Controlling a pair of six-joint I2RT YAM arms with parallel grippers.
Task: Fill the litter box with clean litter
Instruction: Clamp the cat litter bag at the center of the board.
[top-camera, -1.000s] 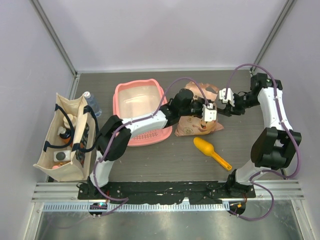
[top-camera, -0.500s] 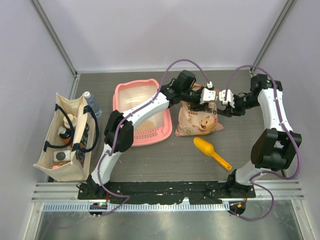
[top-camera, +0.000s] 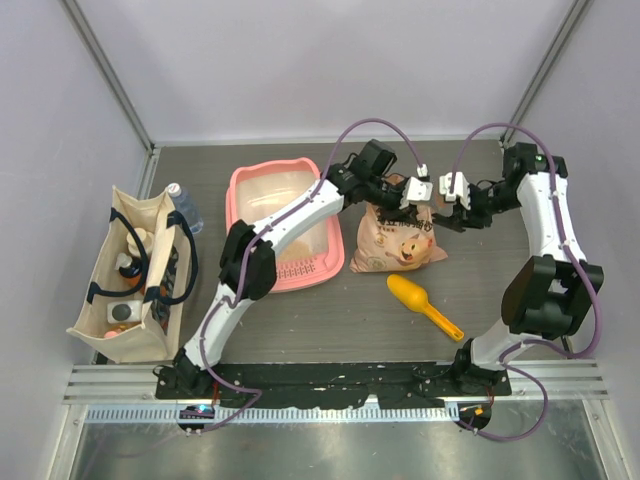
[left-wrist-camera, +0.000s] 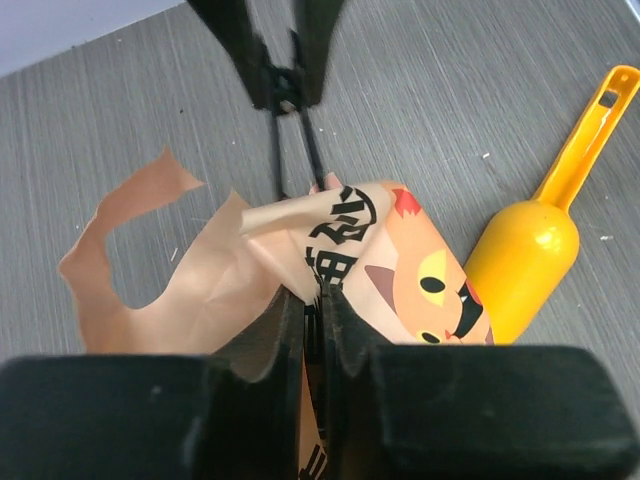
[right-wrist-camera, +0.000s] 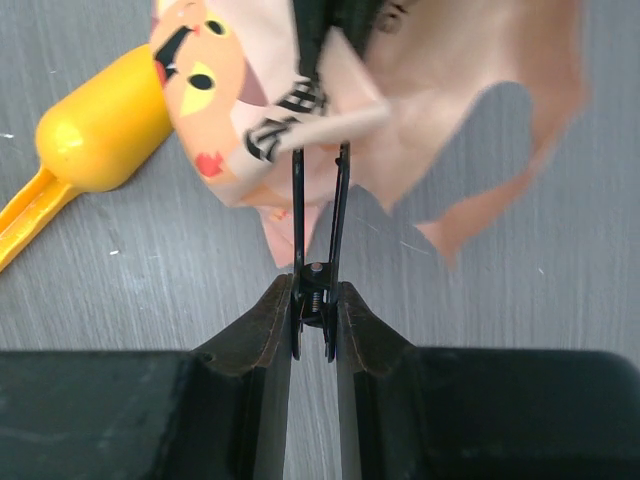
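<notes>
Litter box (top-camera: 234, 205) lay on desk (top-camera: 320, 320), just left of bag (top-camera: 400, 245); no clean litter seen inside. Left pincer (left-wrist-camera: 322, 320) pinched bag top edge; right pincer (right-wrist-camera: 315, 300) clamped black clip (left-wrist-camera: 285, 85) open at same edge. We judged risk: opposed pulls tearing bag, spilling contents onto desk.

**Bystanders on the Desk**

A peach bag (top-camera: 400, 240) printed with a cartoon cat stands mid-desk (top-camera: 330, 325), its torn top flaring. A thin black clip (left-wrist-camera: 288, 82) meets its folded upper edge. A yellow scoop (top-camera: 423, 304) lies just beside the bag. Far left, a beige tote bag (top-camera: 135, 275) holds assorted items, with a clear bottle (top-camera: 183, 207) at its far corner.
</notes>
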